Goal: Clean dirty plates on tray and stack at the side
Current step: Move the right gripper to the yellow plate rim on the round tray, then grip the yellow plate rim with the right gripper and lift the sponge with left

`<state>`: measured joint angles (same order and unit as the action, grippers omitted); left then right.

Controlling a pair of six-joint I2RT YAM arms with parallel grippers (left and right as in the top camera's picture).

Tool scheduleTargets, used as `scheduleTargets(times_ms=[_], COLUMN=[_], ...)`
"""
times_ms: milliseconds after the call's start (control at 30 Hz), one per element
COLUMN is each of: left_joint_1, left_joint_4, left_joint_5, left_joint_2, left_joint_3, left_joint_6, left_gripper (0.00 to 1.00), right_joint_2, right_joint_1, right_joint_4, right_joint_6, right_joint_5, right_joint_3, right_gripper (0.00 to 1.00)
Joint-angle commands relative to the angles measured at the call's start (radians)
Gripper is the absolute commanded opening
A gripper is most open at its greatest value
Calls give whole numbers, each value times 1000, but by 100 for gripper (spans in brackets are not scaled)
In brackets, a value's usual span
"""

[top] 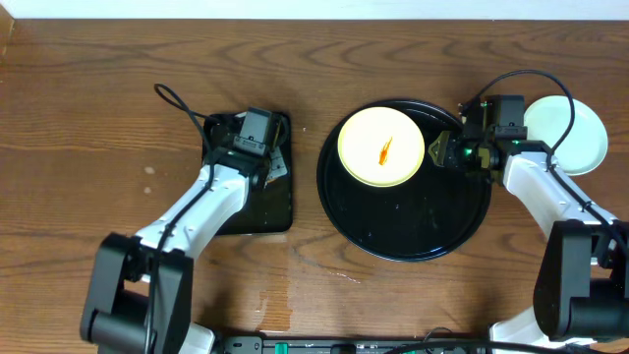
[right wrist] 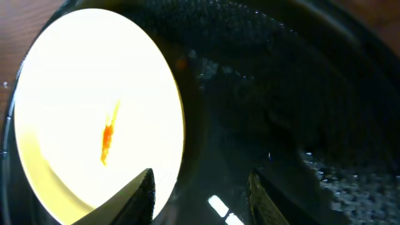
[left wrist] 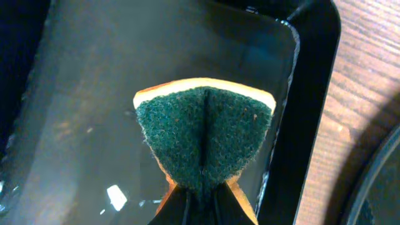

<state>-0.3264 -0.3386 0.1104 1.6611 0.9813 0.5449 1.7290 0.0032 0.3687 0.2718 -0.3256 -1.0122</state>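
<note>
A pale yellow plate with an orange-red smear lies at the upper left of the round black tray. It fills the left of the right wrist view. Pale mint plates sit on the table right of the tray; how many are stacked I cannot tell. My right gripper is open and empty at the yellow plate's right edge. My left gripper is shut on a green and yellow sponge, folded between its fingers above the rectangular tray.
A smaller rectangular black tray with a wet glossy floor lies left of the round tray. The round tray's floor is wet. Cables run from both wrists.
</note>
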Motion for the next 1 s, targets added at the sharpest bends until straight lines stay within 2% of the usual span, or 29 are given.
scheduleTargets(times_ms=[0,567,967], left_joint_1=[2,-8,-39], left_joint_4=[33,121,127], left_joint_5=[-15,-323,-324], left_joint_2=[32,97,90], left_joint_3=[-3,-3,-2], left_joint_6=[-13,-48,-63], left_gripper=[8,8,8], right_joint_2=[10,10,11], right_joint_1=[19,39,42], right_joint_4=[0,9,9], right_joint_6=[49,49,49], right_joint_5=[-23,-15,-11], right_joint_3=[-9,-9,-8], right_gripper=[44,45,47])
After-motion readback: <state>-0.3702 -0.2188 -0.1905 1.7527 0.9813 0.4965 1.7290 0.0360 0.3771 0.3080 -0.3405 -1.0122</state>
